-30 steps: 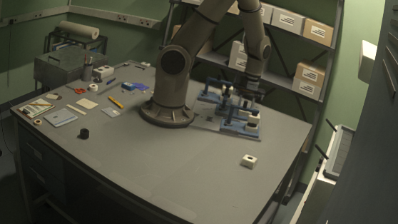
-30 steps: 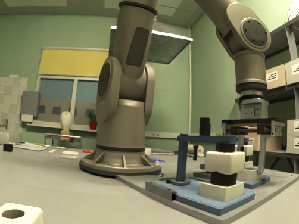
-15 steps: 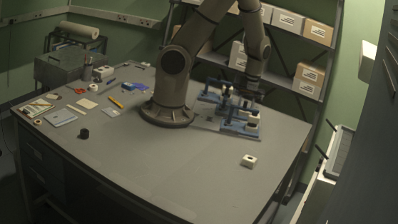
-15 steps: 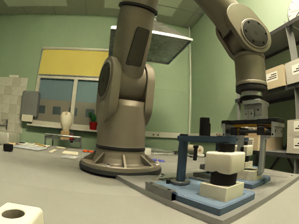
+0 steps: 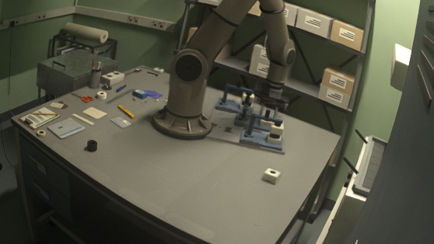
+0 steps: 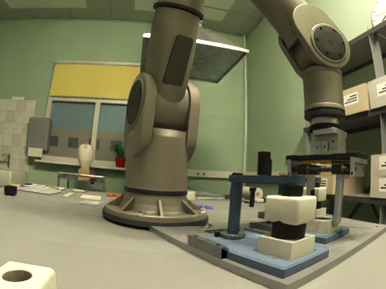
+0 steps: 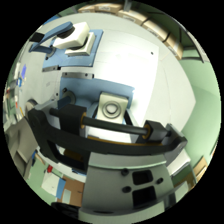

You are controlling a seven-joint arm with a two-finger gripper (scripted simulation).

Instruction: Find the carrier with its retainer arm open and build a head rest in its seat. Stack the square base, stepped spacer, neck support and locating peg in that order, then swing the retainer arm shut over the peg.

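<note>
The cream square base [image 7: 112,108] sits in the seat of the middle blue carrier [image 5: 259,121], with a round grey recessed ring on its top face, and my gripper [image 7: 112,115] reaches straight down over it, not gripping it. This carrier's retainer arm [image 5: 265,117] is swung aside. Two other carriers hold finished cream-and-black stacks under shut arms: one nearer the table's front [image 6: 291,227] and one farther back [image 5: 244,100]. A cream block with a round hole [image 5: 271,175] lies alone on the table near the front right. A black ring-shaped part [image 5: 91,145] lies on the left of the table.
A shelf rack with labelled cardboard boxes [image 5: 336,81] stands close behind the carriers. The arm's base [image 5: 182,122] is left of them. Stationery and small tools [image 5: 83,112] cover the table's left end, and the table's right edge runs just past the carriers.
</note>
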